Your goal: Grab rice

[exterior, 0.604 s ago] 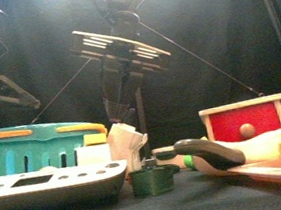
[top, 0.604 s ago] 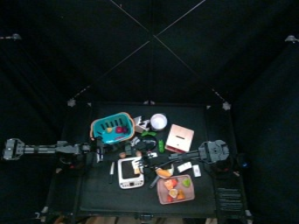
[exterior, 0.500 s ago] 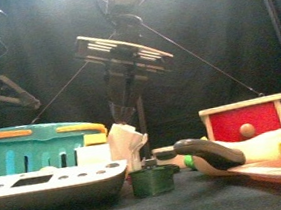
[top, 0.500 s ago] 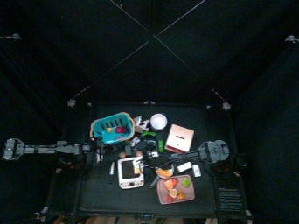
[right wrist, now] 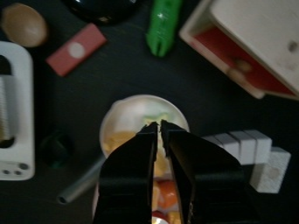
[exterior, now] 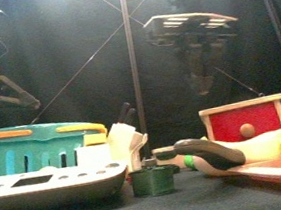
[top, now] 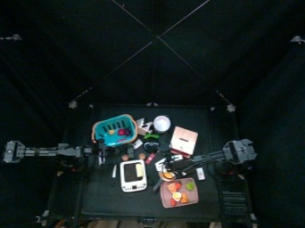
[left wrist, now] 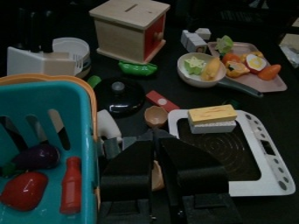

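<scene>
My right gripper (right wrist: 156, 129) is partly open and empty. It hangs just above a pale bowl (right wrist: 142, 122) of yellowish and green food, which also shows in the left wrist view (left wrist: 201, 66). In the top view the right gripper (top: 170, 165) is over the table's middle front, and in the front view (exterior: 200, 75) it hangs high, right of centre. A white round bowl (top: 161, 123) stands at the back; I cannot tell which bowl holds rice. My left gripper (left wrist: 156, 145) is partly open and empty, resting at the table's left (top: 91, 159) beside the teal basket (left wrist: 35, 131).
A red and wood box (top: 185, 140) stands at the back right. A white toy stove and a pink tray of fruit (top: 179, 191) lie in front. A green vegetable (right wrist: 165, 26), a red block (right wrist: 79, 50) and an egg (right wrist: 24, 24) lie near the bowl.
My right gripper has moved to the right, from over the table's middle toward the bowl by the tray. The left arm has not moved.
</scene>
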### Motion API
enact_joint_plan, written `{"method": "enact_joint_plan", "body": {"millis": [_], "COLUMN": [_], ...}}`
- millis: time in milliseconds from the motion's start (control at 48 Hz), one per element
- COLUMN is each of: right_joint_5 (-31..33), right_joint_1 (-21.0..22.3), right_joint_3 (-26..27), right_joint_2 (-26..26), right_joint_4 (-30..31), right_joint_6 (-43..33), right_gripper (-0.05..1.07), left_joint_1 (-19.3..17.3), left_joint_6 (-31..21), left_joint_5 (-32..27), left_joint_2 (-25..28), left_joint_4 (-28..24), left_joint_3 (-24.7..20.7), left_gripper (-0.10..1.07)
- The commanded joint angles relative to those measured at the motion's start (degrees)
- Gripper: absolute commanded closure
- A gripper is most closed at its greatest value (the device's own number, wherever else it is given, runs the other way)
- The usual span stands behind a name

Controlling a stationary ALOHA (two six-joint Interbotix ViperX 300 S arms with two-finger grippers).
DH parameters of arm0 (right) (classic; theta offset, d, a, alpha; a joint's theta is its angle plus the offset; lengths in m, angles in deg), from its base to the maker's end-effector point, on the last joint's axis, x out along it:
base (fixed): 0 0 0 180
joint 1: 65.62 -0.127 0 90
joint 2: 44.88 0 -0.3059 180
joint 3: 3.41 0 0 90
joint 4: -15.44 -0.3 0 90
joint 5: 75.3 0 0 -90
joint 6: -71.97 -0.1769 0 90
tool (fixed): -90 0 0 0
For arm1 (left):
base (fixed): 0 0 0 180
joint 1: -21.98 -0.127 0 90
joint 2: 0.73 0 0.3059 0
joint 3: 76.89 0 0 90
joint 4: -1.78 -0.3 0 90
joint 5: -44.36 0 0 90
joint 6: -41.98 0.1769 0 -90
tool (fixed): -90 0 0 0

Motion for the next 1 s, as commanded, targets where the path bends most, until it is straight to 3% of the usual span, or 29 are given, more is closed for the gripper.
{"method": "enact_joint_plan", "body": {"millis": [0, 229, 396, 771, 979], "right_joint_5": [-0.88, -9.05, -12.83, -12.83, -13.01], "right_joint_1": [-1.76, -5.89, -9.40, -16.88, -20.04], "right_joint_3": [-6.06, -20.48, -27.69, -35.24, -39.02], "right_joint_2": [-7.03, -17.93, -23.99, -27.77, -29.53], "right_joint_4": [0.35, 2.29, 2.20, -1.85, -6.24], "right_joint_6": [-4.22, -14.06, -18.11, -20.57, -21.27], "right_gripper": [0.47, 0.47, 0.47, 0.46, 0.31], "left_joint_1": [0.09, 0.35, 0.44, 0.53, 2.46], "left_joint_6": [0.18, 0.18, 0.18, -0.09, 0.00], "left_joint_5": [1.05, 2.90, 3.96, 4.66, 4.66], "left_joint_2": [0.09, 0.09, 0.09, 0.09, 0.18], "left_joint_4": [0.00, 0.00, 0.00, 0.09, 0.44], "left_joint_3": [-1.14, -1.49, -1.32, -0.62, -0.62], "left_gripper": [0.51, 0.51, 0.51, 0.51, 0.51]}}
